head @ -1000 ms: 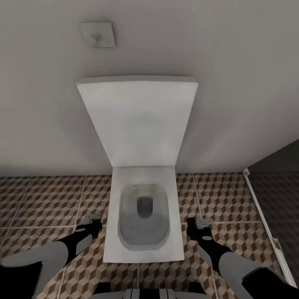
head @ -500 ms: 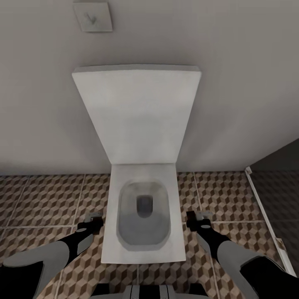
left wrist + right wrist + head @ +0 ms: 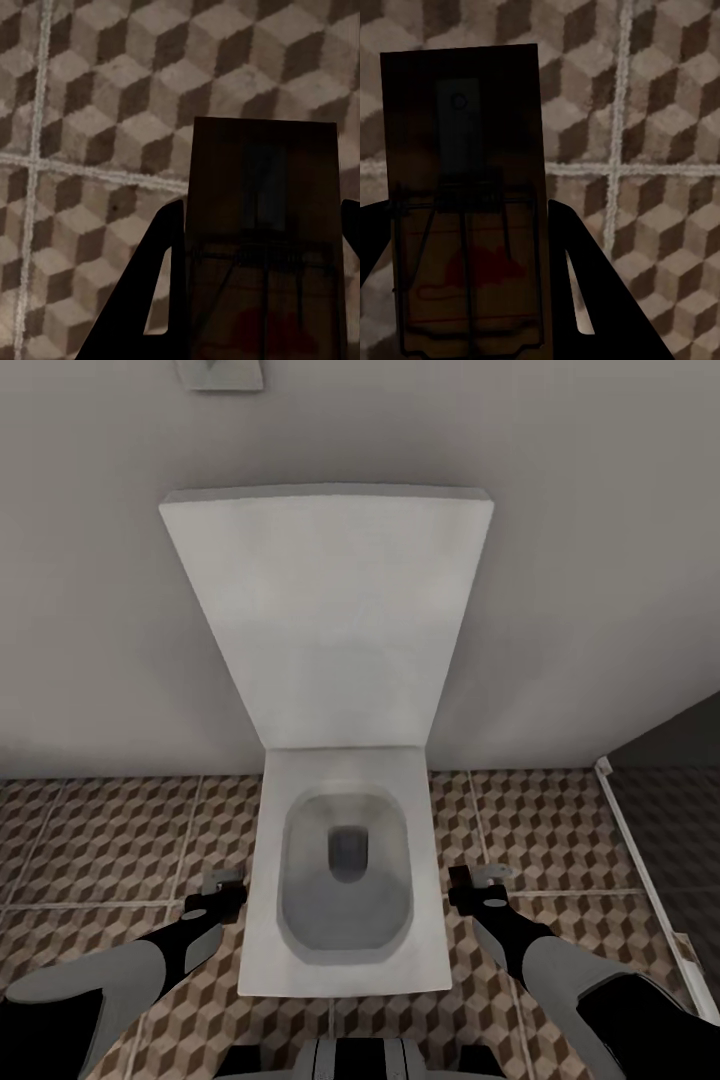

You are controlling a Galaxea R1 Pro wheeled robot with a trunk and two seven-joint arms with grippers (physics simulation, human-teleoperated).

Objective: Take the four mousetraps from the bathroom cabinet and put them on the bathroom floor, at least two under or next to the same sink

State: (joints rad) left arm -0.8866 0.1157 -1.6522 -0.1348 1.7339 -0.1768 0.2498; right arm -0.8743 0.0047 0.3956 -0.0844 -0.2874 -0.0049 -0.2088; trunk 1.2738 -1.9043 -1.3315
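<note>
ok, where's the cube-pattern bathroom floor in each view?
Head view: glossy brown, beige and white cube-pattern bathroom floor across the lower part, on both sides of the white toilet.
Left wrist view: background, behind the dark wooden left mousetrap in the left gripper.
Right wrist view: background, behind the right mousetrap in the right gripper.
Shared landmark: pale grout lines.

Staring down at a white toilet [image 3: 345,880], lid [image 3: 325,615] flipped up against the grey wall [image 3: 580,560], flush plate [image 3: 220,372] above

Bathroom: toilet [image 3: 345,880], cube-patterned tiled floor [image 3: 110,840]
</note>
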